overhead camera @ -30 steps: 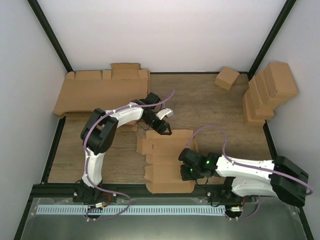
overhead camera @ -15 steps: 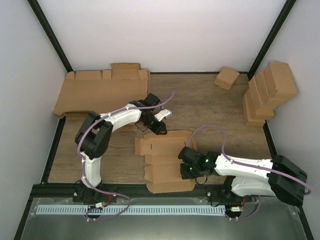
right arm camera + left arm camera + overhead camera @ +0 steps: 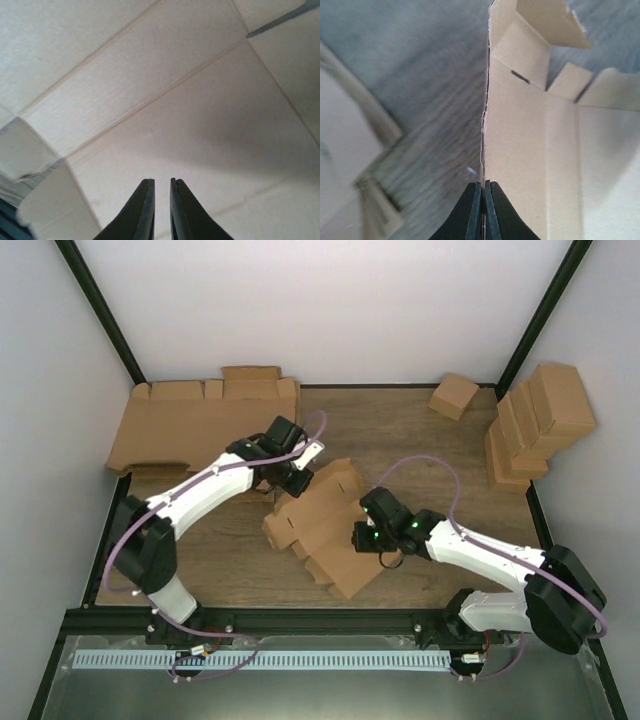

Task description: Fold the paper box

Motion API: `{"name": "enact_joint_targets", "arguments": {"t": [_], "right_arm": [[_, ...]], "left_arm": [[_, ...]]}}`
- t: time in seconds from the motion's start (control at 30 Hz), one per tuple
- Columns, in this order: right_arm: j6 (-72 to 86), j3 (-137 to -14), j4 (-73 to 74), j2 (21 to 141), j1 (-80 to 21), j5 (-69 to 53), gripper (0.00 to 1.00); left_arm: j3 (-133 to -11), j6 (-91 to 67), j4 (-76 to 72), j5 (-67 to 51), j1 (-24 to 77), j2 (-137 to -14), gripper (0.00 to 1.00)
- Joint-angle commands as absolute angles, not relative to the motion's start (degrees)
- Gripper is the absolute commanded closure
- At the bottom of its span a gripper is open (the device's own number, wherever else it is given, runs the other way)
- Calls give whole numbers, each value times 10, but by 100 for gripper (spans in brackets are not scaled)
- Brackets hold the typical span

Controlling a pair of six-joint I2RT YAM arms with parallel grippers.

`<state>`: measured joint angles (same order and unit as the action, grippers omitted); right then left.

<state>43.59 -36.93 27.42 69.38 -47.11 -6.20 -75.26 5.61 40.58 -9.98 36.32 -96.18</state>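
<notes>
The paper box [image 3: 325, 525] is a flat brown die-cut piece with flaps and crease lines, lying skewed in the middle of the table with its far edge raised. My left gripper [image 3: 297, 480] is shut on that far edge. In the left wrist view its jaws [image 3: 484, 184] pinch the thin cardboard edge, and the box [image 3: 530, 150] runs on to the right. My right gripper [image 3: 362, 540] hovers over the right part of the sheet. In the right wrist view it [image 3: 162, 181] stands open by a narrow gap with nothing in it, above the creased box [image 3: 165, 100].
Large notched cardboard sheets [image 3: 200, 425] lie at the back left, close to my left arm. A small cube-like carton [image 3: 454, 396] sits at the back, and several stacked cartons [image 3: 535, 425] lean against the right wall. Black frame rails edge the wooden table [image 3: 410, 450].
My left gripper closed on the box's far edge and pulled it up and left, so the sheet turned and tilted. My right gripper moved from the box's near right side toward its middle and parted slightly.
</notes>
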Motion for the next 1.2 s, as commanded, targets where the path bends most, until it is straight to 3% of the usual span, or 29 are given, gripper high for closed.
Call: {"name": "enact_joint_targets", "arguments": {"t": [0.0,0.17,0.27,0.53,0.83,1.17], "right_arm": [[410,-430,218,696,-441,-87,86],[499,-475,151,685,-433,-85,74],[584,-506,137,690,-432,-50,62],[742,-511,73,710,-427,-6,48],[768,-518,-28,780,-410,-124,48],[770,-533,-32,829,-409,-149,52]], "left_arm": [[-751,46,412,1,366,-889,96],[-721,45,399,61,398,-843,96],[-690,35,382,107,425,-826,96],[-622,12,335,133,464,-773,96],[-580,7,310,143,491,-750,96],[-571,10,301,149,511,-743,96]]}}
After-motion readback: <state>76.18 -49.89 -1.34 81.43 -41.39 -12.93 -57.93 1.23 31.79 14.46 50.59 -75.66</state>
